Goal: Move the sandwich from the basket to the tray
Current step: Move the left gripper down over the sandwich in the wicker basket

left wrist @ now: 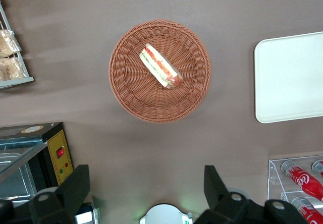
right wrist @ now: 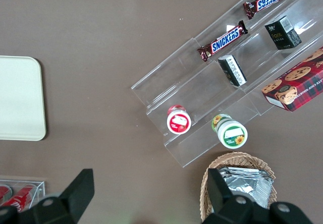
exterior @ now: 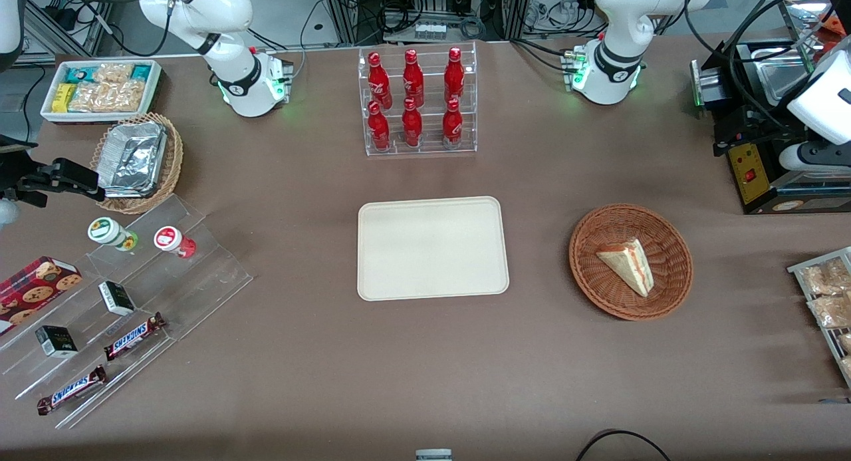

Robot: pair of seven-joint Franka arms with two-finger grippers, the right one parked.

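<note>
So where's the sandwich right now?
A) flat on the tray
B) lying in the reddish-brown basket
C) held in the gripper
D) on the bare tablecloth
B: the sandwich lies inside the basket, the tray has nothing on it, and the open gripper hangs above the table with nothing between its fingers.

The basket (exterior: 671, 285) is woven reddish-brown wicker, rough and matt, and the sandwich (exterior: 627, 265) in it shows soft pale bread. The tray (exterior: 432, 248) looks like smooth cream plastic with a dull sheen. The gripper (left wrist: 146, 191), held high above the brown matt table (exterior: 399, 381), has black matt fingers (left wrist: 75, 186) spread wide
</note>
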